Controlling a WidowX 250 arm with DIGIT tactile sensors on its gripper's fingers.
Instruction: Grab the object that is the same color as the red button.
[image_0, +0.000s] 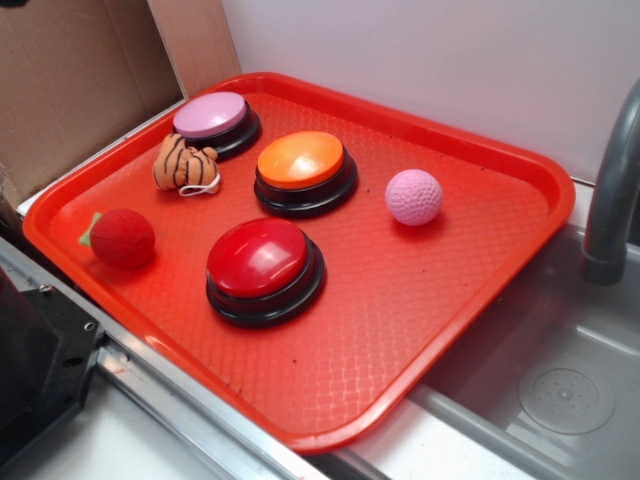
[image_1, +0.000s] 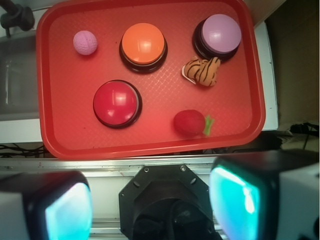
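Note:
The object, a small red fuzzy ball (image_0: 122, 238) (image_1: 189, 122) with a green tip, lies near the tray's front left corner in the exterior view. The red button (image_0: 264, 268) (image_1: 116, 103), a glossy red dome on a black base, sits a little to its right. My gripper (image_1: 152, 200) hangs high above the robot base, outside the tray's near edge. It is open, its two teal pads (image_1: 235, 197) wide apart with nothing between them. The exterior view does not show the gripper.
Everything rests on a red tray (image_0: 420, 330) (image_1: 65, 125). An orange-topped button (image_0: 303, 170), a pink-topped button (image_0: 213, 122), a tiger plush (image_0: 184, 165) and a pink dimpled ball (image_0: 414, 196) also lie there. A grey sink (image_0: 560, 380) with a faucet (image_0: 610, 200) is to the right.

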